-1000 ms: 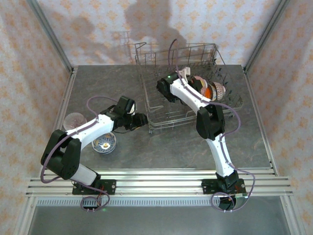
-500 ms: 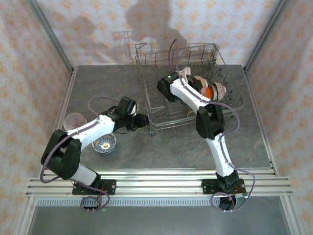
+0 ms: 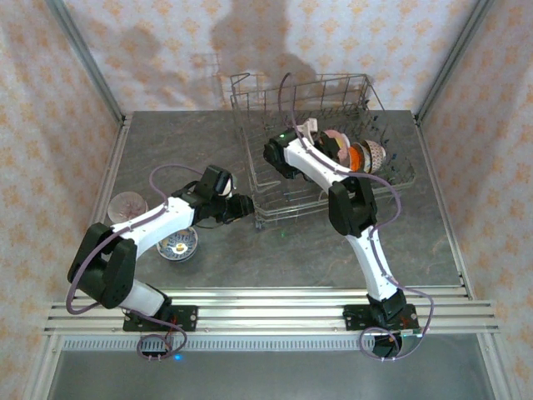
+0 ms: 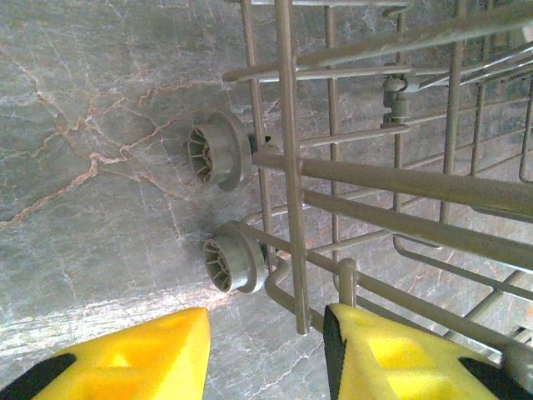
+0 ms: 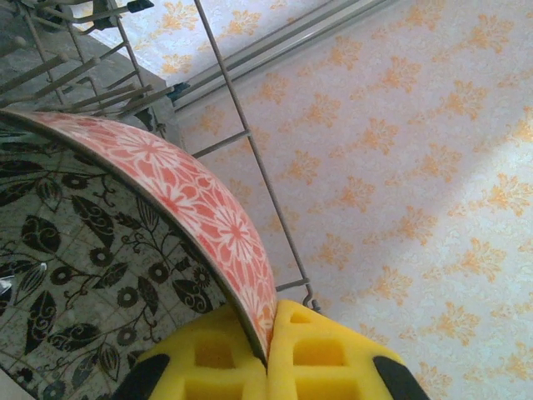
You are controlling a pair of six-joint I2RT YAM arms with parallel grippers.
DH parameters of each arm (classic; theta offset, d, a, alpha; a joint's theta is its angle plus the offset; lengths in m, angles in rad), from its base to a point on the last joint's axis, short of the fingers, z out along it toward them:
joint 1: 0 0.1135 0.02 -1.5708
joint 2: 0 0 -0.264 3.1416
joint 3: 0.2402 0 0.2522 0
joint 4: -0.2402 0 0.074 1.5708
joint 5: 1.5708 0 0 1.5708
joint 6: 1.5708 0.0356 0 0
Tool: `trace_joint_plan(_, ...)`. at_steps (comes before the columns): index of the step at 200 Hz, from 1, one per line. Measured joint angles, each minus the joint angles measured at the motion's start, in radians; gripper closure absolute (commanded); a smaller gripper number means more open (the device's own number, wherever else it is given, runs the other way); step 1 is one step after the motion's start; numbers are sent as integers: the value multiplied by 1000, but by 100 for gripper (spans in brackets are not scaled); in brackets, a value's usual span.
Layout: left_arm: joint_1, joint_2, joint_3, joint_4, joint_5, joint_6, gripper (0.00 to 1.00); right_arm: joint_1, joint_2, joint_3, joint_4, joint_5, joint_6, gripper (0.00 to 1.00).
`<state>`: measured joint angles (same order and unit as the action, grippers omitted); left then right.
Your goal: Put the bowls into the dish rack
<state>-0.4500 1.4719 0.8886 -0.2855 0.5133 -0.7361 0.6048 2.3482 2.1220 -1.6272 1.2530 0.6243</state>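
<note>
The rim of a floral bowl (image 5: 191,200), red-patterned outside and black-leaved inside, is pinched between the yellow fingers (image 5: 208,358) of the right gripper (image 5: 266,329). The fingers are closed on it with only the bowl's wall between them. The bowl is held on edge inside the dish rack (image 5: 257,158), whose thin wires are seen just behind it against the wallpaper. From above, this bowl is seen near the middle of the rack. To its right, an orange bowl (image 3: 358,156) and a brown-patterned bowl (image 3: 375,154) are stood on edge among the tines.

The left gripper (image 4: 266,321) is held partly open, with nothing clamped. An upright wire of the rack's near left corner is seen in the gap between its pads; whether it is touched cannot be told. Two small grey wheels (image 4: 218,158) on the rack are seen just ahead, over the grey marbled table (image 4: 92,125).

Well to the left of the rack, two bowls are seen on the table. A pinkish bowl (image 3: 127,204) is placed near the left edge. A yellow-centred bowl (image 3: 178,244) is placed nearer the arm bases, close under the left arm.
</note>
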Motion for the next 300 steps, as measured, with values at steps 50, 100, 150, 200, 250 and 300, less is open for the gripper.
trace_joint_plan(50, -1, 0, 0, 0, 0, 0, 59, 11, 7, -23, 0, -88, 5, 85)
trace_joint_plan(100, -1, 0, 0, 0, 0, 0, 59, 10, 46, -33, 0, -198, 3, 79)
trace_joint_plan(150, -1, -2, 0, -1, -1, 3, 59, -4, 78, 40, -4, -207, -14, 47)
trace_joint_plan(200, 0, -13, 26, -59, -24, 37, 57, -12, 72, 112, -4, -207, -62, 26)
trace_joint_plan(250, 8, -29, 92, -127, -53, 84, 55, 5, 14, 112, -3, -229, -90, 15)
trace_joint_plan(300, 12, -50, 132, -197, -97, 112, 55, 14, -112, 55, -3, -243, -136, 9)
